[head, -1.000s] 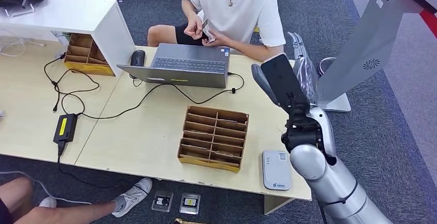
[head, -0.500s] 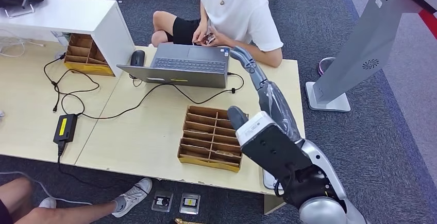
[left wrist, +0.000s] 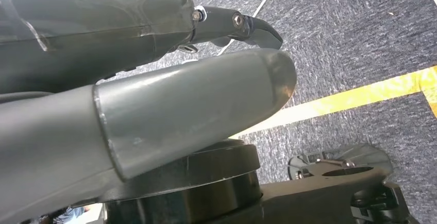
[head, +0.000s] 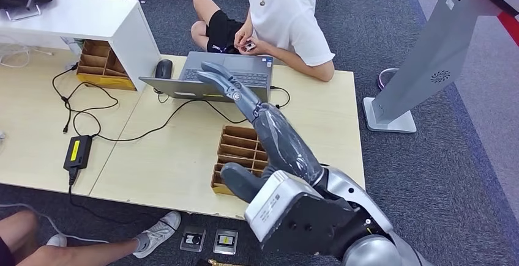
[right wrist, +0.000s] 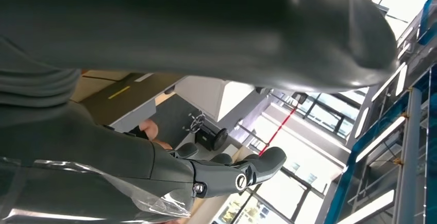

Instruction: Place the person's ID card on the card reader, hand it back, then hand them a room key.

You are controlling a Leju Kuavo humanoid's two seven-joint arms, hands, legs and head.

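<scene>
A: From the head view, where is the ID card [head: 248,46]?

B: In the person's hands [head: 243,38], beyond the laptop [head: 214,77]. It is small and partly covered, so I can't read its face. I judge it thin, stiff, light and slick: best pinched by a free short edge, away from their fingers.

A: And the right hand [head: 245,104]?

B: Stretched out over the laptop toward the person, fingers extended and apart, holding nothing. The card reader is not visible here.

A: Room to move?

B: The compartment tray [head: 242,150] lies under the forearm and the laptop lid stands between hand and person; the far table edge [head: 343,75] is taken up by person and laptop.

A: Left wrist view?

B: The left hand [left wrist: 154,69] hangs over carpet and a yellow floor line [left wrist: 350,98]. Nothing is in it, and its fingers are open.

A: Right wrist view?

B: Thumb and dark fingers [right wrist: 242,175] apart, empty, against ceiling lights.
</scene>
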